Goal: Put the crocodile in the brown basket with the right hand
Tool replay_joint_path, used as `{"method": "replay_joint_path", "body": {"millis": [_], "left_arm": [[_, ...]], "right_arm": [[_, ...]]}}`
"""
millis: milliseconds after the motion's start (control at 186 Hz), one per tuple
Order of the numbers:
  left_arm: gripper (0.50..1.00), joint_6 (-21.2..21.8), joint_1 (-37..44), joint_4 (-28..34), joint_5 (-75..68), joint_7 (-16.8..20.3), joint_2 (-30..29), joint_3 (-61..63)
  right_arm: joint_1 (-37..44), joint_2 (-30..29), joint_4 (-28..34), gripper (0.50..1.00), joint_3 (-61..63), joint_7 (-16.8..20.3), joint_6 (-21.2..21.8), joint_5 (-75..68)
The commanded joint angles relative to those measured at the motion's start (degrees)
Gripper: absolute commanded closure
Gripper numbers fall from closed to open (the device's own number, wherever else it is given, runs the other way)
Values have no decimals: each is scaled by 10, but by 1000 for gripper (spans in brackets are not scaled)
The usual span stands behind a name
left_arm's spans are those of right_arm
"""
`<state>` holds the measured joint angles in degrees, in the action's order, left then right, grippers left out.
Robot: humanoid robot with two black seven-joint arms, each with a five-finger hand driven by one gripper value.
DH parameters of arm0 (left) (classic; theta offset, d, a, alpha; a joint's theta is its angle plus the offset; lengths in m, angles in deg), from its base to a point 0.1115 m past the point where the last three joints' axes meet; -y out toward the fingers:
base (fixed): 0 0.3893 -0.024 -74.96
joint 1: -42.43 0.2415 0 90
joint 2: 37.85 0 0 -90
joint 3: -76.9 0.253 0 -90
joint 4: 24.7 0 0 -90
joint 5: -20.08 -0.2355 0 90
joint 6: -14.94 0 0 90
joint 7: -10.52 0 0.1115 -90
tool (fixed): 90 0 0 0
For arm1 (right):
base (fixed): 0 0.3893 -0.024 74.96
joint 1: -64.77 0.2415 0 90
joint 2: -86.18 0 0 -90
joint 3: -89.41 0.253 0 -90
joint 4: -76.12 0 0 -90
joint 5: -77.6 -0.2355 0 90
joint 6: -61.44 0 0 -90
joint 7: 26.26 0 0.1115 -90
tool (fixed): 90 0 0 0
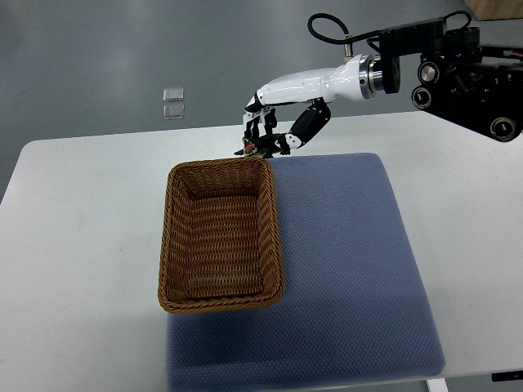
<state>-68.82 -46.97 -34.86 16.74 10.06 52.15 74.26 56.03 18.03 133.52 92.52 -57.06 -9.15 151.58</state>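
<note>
Top view: white table [82,212] carrying a blue-grey mat [351,261], with the brown basket [221,304] on the mat's left part. Grey floor [98,57] lies beyond the far edge, with two small pale squares [172,104] on it. The right hand [278,98] reaches in from the far right, fingers [260,126] curled down around the crocodile [265,148], which is just past the basket's far right corner, long axis roughly left-right, reddish end to the left. The toy is small, dark and partly covered by fingers, so head and tail are hard to tell apart, and whether it touches the table is unclear.
</note>
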Motion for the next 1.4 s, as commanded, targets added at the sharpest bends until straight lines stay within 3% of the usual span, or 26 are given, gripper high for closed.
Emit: {"method": "replay_joint_path", "body": {"millis": [0,478,843,988,1229,1396], "left_arm": [[500,0,0,0,0,0,0,0],[500,0,0,0,0,0,0,1],[500,0,0,0,0,0,0,0],[500,0,0,0,0,0,0,0],[500,0,0,0,0,-1,0,0],[500,0,0,0,0,-1,0,0]], "right_arm": [[-9,-23,2,985,15,-1,2,-1],[-70,-86,2,973,20,-4,-11,5],[-93,-92,-2,895,20,3,-61,6],[-98,-90,-3,822,20,3,-73,8],[-98,-81,-7,767,22,4,-90,7],[-100,-79,-27,756,35,5,-90,-2]]}}
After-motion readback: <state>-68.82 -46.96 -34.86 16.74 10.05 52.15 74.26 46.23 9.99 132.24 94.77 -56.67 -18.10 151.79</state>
